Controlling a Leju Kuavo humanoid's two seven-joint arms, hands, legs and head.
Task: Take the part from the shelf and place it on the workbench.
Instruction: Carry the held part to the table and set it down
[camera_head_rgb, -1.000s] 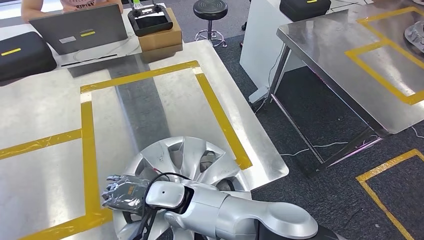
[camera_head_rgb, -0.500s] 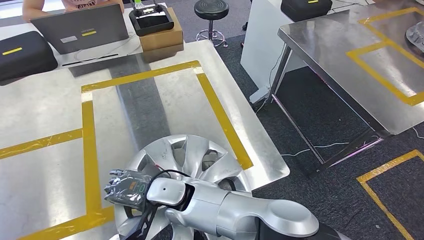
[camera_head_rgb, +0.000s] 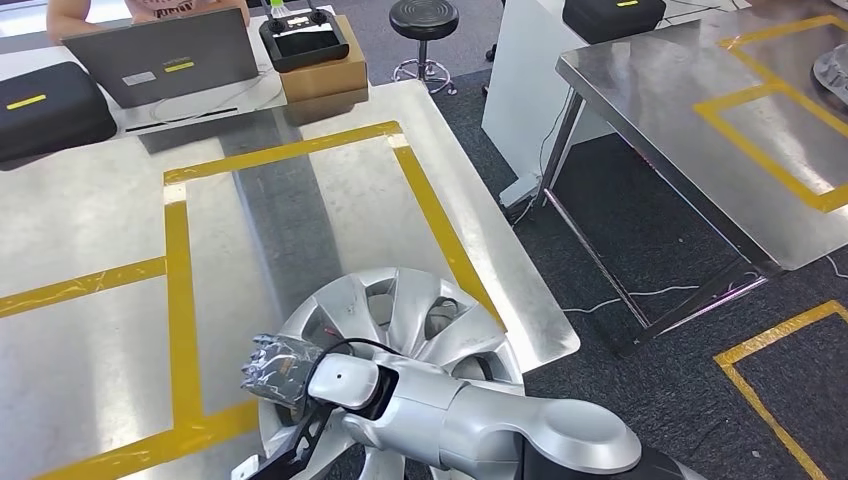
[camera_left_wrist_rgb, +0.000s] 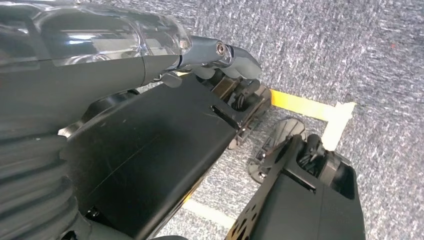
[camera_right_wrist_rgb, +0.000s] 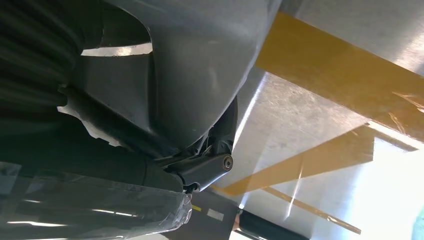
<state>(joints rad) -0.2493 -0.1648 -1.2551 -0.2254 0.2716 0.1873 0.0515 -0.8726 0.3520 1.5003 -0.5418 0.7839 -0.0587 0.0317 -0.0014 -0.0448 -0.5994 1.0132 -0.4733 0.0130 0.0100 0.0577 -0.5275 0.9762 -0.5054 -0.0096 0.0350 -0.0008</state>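
In the head view, your right hand (camera_head_rgb: 283, 368) grips the left rim of the wheel cover (camera_head_rgb: 400, 330), which has slid right over 1 second and overhangs the workbench (camera_head_rgb: 90, 220) edge at lower centre. In the left wrist view, the left hand (camera_left_wrist_rgb: 227, 55) hangs over carpet, its fingers unreadable. In the right wrist view, dark fingers clamp the cover's underside.

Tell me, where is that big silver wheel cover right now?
In the head view, the wheel cover is at the near right corner of the steel workbench, overlapping the yellow tape, gripped at its near-left rim by the robot's right hand.
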